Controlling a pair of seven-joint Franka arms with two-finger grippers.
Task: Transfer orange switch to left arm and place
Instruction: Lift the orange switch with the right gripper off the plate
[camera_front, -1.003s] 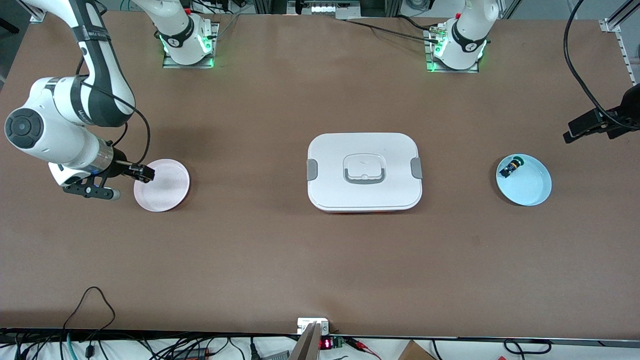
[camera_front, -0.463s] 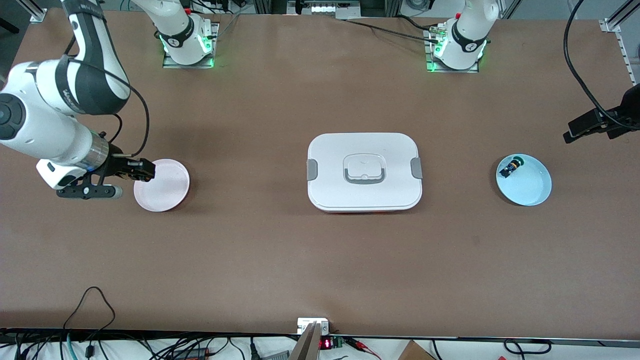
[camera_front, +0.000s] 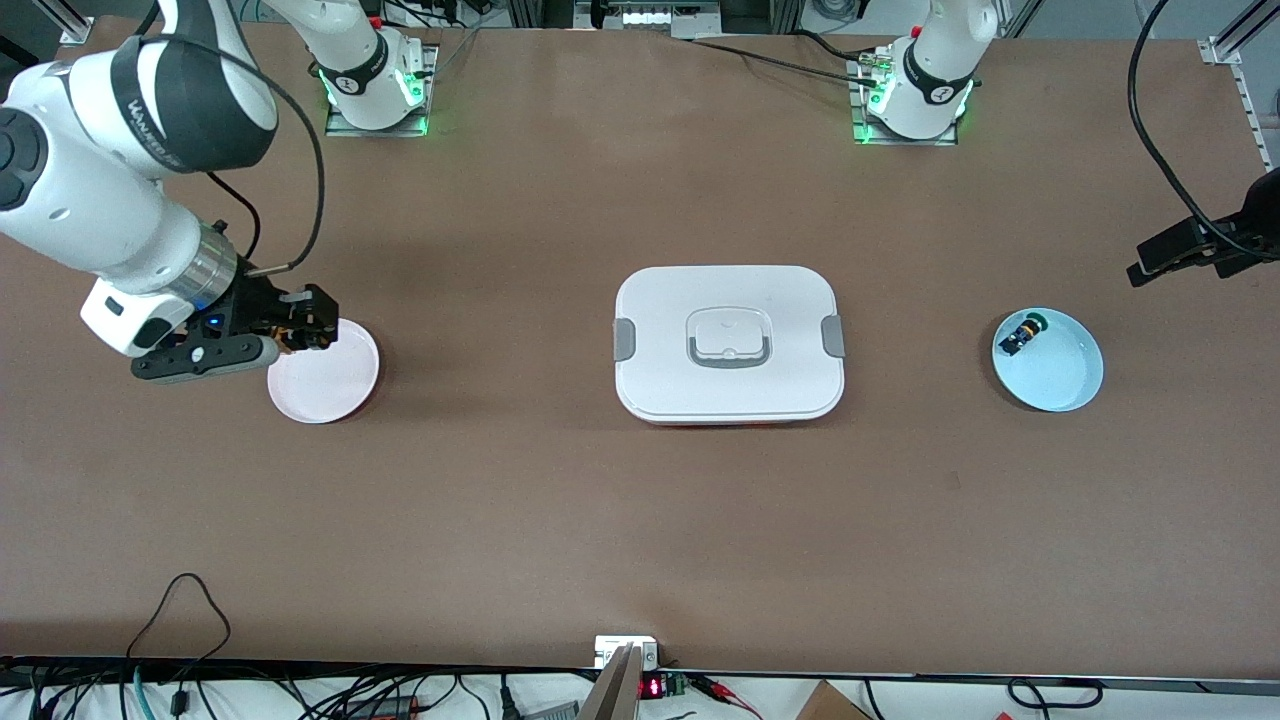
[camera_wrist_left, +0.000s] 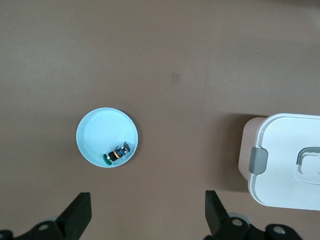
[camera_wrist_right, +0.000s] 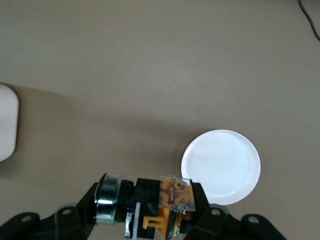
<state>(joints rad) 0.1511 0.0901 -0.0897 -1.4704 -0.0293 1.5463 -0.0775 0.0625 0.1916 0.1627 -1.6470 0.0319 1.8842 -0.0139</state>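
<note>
My right gripper (camera_front: 308, 328) is shut on the orange switch (camera_wrist_right: 167, 202) and holds it over the rim of a pink plate (camera_front: 325, 382). The switch lies sideways between the fingers, its round cap (camera_wrist_right: 109, 199) at one end. That plate also shows in the right wrist view (camera_wrist_right: 221, 165). The white box (camera_front: 728, 345) stands mid-table, lid on; it also shows in the left wrist view (camera_wrist_left: 287, 160). My left gripper (camera_wrist_left: 148, 220) is open and empty, high over the table beside the blue plate (camera_wrist_left: 97, 132), and in the front view.
The blue plate (camera_front: 1062, 375) at the left arm's end holds a small switch with a green cap (camera_front: 1022, 333). My left gripper with a cable (camera_front: 1195, 248) juts in at that end's table edge. A corner of the box (camera_wrist_right: 7, 122) shows in the right wrist view.
The right arm has lifted and swung, and its gripper has shifted a little toward the box over the pink plate's rim. Nothing else has moved.
</note>
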